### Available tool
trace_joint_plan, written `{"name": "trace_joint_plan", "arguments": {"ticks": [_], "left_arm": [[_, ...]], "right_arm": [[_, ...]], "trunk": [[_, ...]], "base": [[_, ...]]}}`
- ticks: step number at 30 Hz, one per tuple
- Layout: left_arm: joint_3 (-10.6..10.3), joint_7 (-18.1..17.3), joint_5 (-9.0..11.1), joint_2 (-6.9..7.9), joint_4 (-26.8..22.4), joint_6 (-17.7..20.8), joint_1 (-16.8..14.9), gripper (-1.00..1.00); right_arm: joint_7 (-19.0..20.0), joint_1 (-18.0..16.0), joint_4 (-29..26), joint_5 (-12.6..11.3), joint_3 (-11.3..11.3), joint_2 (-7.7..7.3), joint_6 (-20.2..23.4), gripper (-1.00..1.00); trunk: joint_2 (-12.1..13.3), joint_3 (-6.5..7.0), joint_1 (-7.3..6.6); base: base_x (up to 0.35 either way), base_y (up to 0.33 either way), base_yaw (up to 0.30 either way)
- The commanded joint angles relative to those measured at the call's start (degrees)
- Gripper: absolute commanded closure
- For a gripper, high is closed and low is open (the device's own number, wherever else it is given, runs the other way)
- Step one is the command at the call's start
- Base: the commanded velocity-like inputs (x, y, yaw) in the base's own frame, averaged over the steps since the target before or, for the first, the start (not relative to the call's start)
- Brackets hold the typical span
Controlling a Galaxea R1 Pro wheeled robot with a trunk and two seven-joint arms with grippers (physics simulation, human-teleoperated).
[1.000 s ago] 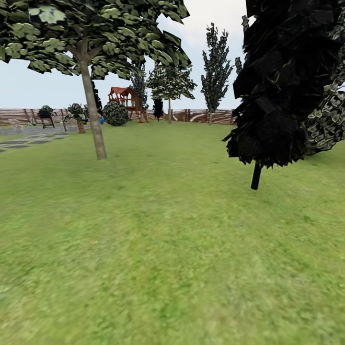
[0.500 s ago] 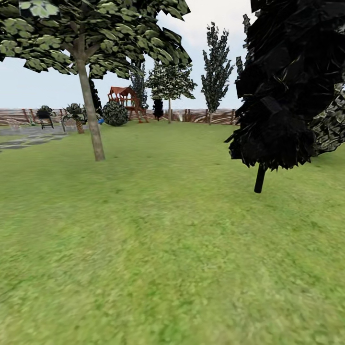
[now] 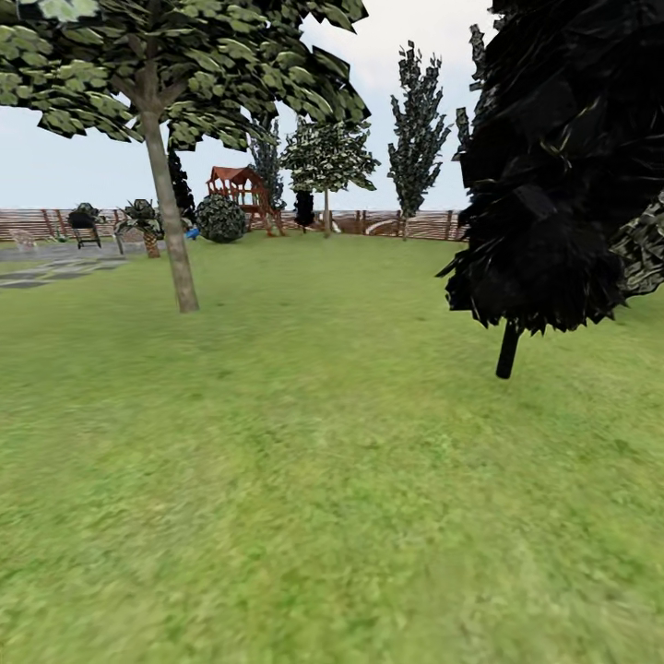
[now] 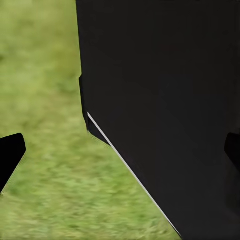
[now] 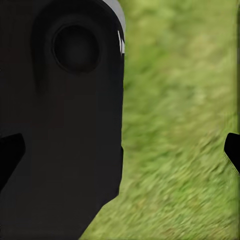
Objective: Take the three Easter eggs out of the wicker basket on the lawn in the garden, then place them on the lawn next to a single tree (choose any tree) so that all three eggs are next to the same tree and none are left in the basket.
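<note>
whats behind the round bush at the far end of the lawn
Behind the round bush stands a red-roofed play structure, then the slatted fence. The bush covers the structure's lower left part.

A wide lawn (image 3: 314, 480) of mottled green grass, with a thin-trunked tree (image 3: 171, 221) standing left and a dark-crowned tree (image 3: 508, 349) rooted at right.

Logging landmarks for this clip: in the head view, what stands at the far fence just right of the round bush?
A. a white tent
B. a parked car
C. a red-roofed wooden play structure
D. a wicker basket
C: the play structure, with its red roof, rises beside the round bush in front of the slatted fence.
</note>
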Motion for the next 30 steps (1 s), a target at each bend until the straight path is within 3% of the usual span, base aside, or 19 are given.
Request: {"name": "trace_joint_plan", "arguments": {"ticks": [1,16,30], "left_arm": [[0.0,0.0,0.0,0.00,0.0,0.0,0.0,-1.00],[0.0,0.0,-0.1,0.00,0.0,0.0,0.0,-1.00],[0.0,0.0,-0.1,0.00,0.0,0.0,0.0,-1.00]], "right_arm": [[-0.2,-0.1,0.1,0.2,0.0,0.02,0.0,-1.00],[-0.2,-0.1,0.1,0.2,0.0,0.02,0.0,-1.00],[-0.2,-0.1,0.1,0.2,0.0,0.02,0.0,-1.00]], "trunk": [[0.0,-0.04,0.03],[0.0,-0.04,0.03],[0.0,-0.04,0.03]], "base": [[0.335,0.000,0.167],[0.335,0.000,0.246],[0.335,0.000,0.026]]}}
